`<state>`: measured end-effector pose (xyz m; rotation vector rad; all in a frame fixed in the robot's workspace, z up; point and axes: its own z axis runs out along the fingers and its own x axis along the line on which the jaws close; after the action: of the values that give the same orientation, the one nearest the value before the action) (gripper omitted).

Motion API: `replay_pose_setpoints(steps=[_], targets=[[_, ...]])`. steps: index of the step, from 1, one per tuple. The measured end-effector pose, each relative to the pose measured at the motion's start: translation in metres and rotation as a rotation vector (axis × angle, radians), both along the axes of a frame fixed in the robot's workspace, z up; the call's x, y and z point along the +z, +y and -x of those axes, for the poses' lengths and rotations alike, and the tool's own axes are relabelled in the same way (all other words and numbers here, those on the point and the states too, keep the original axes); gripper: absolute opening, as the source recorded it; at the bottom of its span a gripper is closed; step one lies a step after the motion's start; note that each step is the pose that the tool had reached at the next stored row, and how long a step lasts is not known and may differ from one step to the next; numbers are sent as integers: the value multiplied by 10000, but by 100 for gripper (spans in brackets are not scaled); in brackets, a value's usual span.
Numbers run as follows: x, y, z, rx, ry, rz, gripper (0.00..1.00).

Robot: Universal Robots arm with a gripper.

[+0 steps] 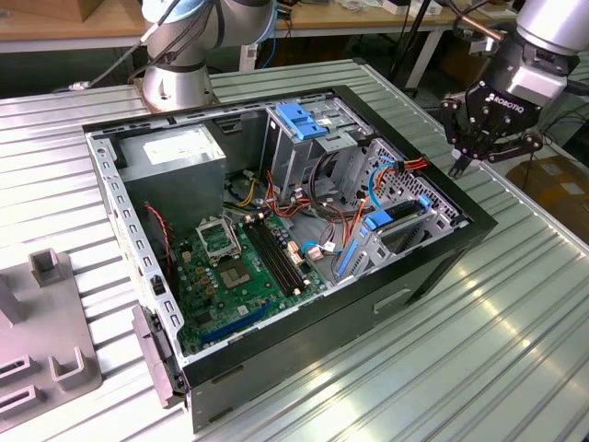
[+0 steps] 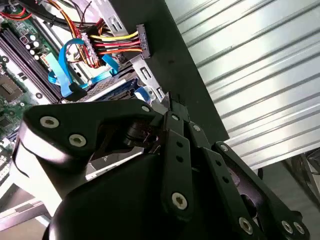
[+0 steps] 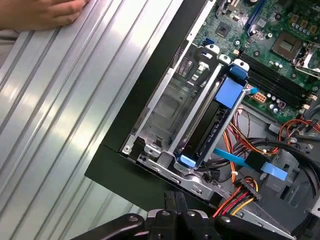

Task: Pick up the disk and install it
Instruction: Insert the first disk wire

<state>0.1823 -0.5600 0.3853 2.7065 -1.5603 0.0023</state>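
Observation:
The disk (image 1: 403, 219) lies inside the small drive cage at the open computer case's (image 1: 276, 350) corner, on the exterior view's right. Blue carrier tabs edge it. In the first wrist view the disk (image 3: 212, 131) shows edge-on as a dark slab between blue ends, seated between the cage's metal rails. My gripper (image 1: 457, 168) hovers above and just outside that corner of the case, apart from the disk. Its fingertips meet in both wrist views, gripper (image 3: 175, 198) and gripper (image 2: 172, 104), shut with nothing between them.
A blue latch piece (image 1: 299, 118) tops the taller drive cage. Red and yellow power cables (image 3: 241, 194) hang near the disk's cage. A person's hand (image 3: 45, 12) rests on the ribbed metal table (image 1: 479, 350). A grey fixture (image 1: 46, 354) stands at the exterior view's left.

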Motion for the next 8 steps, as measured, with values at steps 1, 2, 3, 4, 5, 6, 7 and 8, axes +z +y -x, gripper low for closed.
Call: replay_pose_setpoints(steps=[1,2,3,4,5,6,7,8], targets=[[0,-1,24,138,-4,0,10],[-4,0,65,370,-5,1,10],[-11,23,73,865,-5,2,10],[-12,28,74,1044,-5,1,10],[-13,33,74,1172,-6,1,10],[-14,39,74,1339,-5,1,10],[-15,44,74,1474,-6,1,10],[-16,50,74,1605,-6,1,10]])
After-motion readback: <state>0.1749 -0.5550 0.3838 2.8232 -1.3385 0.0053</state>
